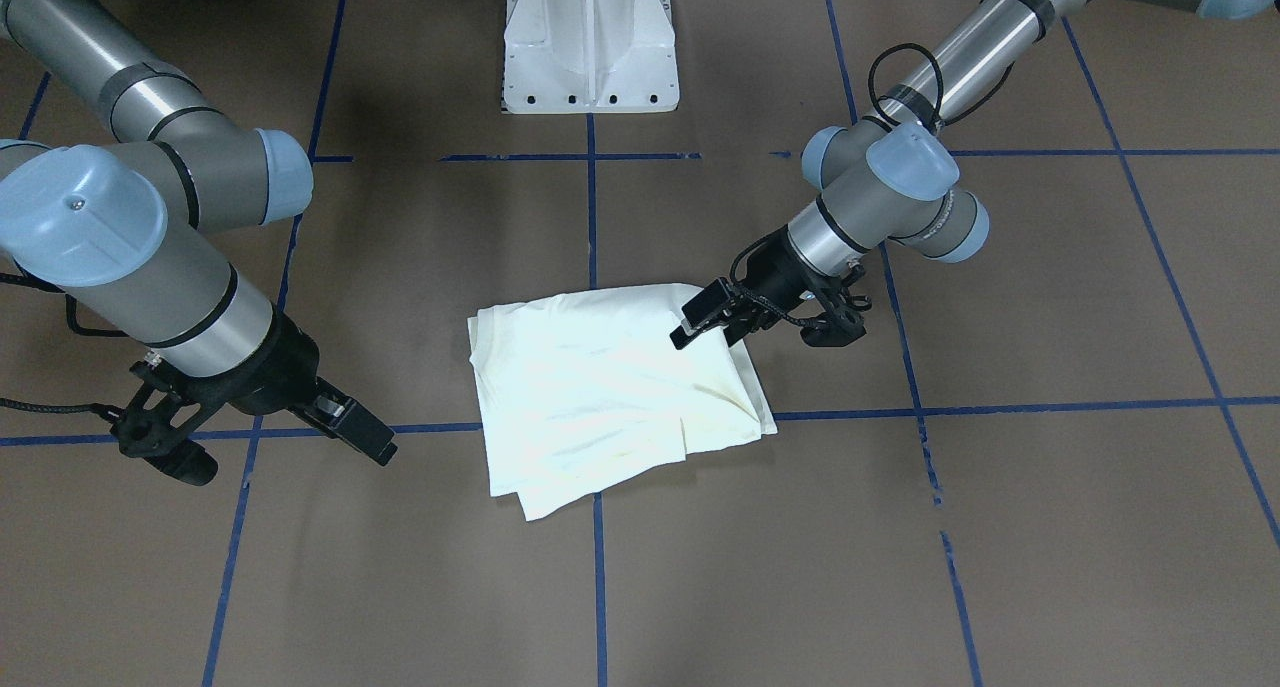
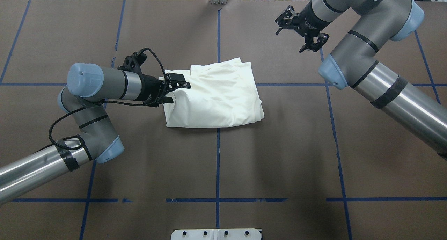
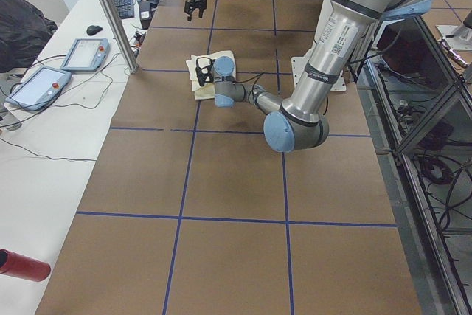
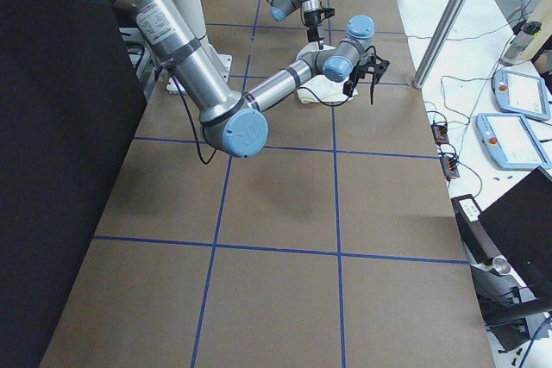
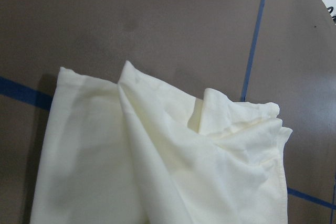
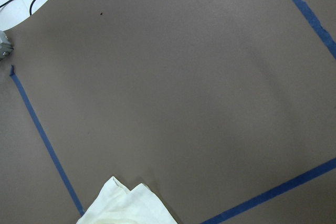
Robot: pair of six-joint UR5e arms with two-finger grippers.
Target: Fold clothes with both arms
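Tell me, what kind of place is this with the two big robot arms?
Most likely a robotics lab. The left arm and right arm reach over a brown table gridded with blue tape, where a folded cream T-shirt lies. Teach pendants and cables sit on a side bench.

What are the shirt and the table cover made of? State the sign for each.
Folded cream shirt: soft matte cloth, probably a cotton knit; it creases and drapes in layers. Table cover: matte brown sheet, maybe paper; it lies flat and dull, without glare.
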